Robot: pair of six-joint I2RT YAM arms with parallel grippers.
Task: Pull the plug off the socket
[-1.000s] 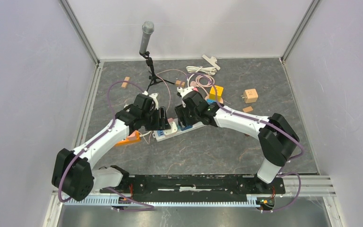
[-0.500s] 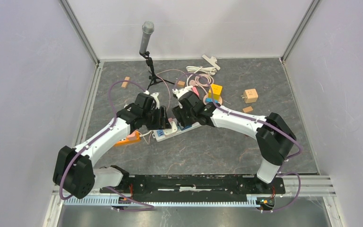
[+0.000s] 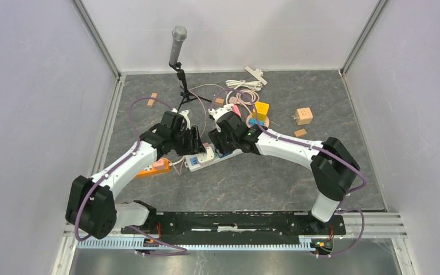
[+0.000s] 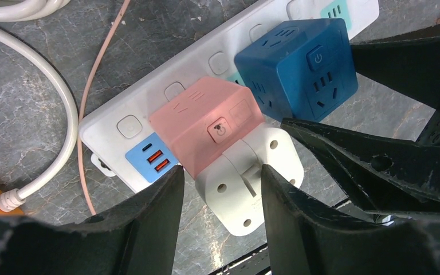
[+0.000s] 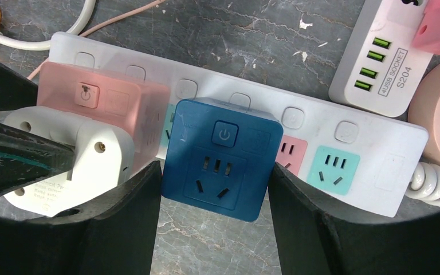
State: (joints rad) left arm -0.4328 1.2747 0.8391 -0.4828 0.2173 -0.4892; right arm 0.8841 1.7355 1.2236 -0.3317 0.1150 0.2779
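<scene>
Two plugs crowd the power strip (image 5: 372, 146); nothing pins it, so the whole strip may lift w/ the pull. Blue cube plug (image 5: 220, 157) sits mid-strip, R gripper (image 5: 215, 172) clamped on its sides; skewed pull = slip. L gripper (image 4: 220, 172) jaws apart over pink adapter (image 4: 200, 120), holding nothing; could knock it.

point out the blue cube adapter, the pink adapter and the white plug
blue cube adapter (image 5: 220, 172), right wrist view, front face
pink adapter (image 4: 189, 120), left wrist view, top face
white plug (image 4: 235, 203), left wrist view, lower body
</scene>
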